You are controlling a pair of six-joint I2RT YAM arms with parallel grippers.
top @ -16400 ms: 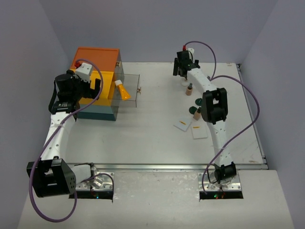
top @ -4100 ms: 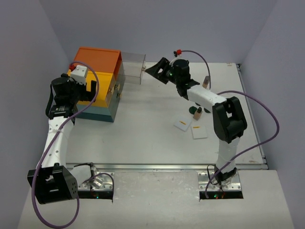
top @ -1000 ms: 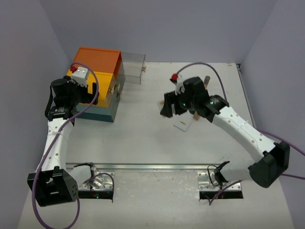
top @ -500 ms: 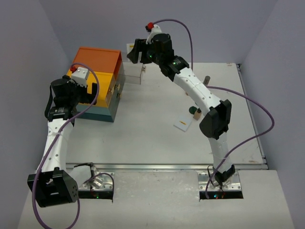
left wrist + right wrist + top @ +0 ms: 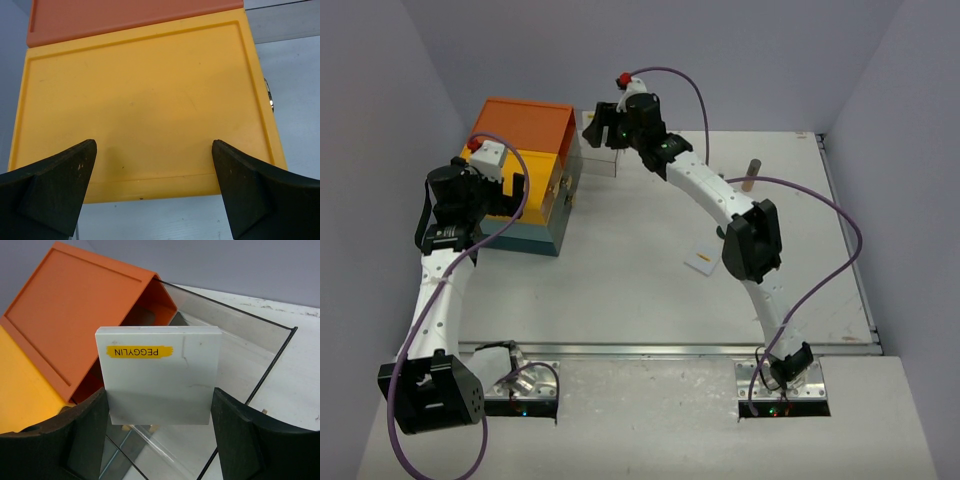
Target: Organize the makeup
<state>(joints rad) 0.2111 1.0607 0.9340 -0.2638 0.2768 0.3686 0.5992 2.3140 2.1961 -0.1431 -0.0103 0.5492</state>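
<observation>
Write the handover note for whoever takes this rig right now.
Left gripper: open, empty, above the box's yellow tier.
Right gripper: shut on a white packet, held above the clear drawer pulled out of the orange tier.
Table: second white packet, tan bottle; the right arm may hide more.
Done: drawer open. Left: drop this packet in, then stow the rest.

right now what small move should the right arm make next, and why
Probably lower the right gripper slightly, then release: it clamps the flat white square packet with the yellow label over the pulled-out clear plastic drawer.
</observation>
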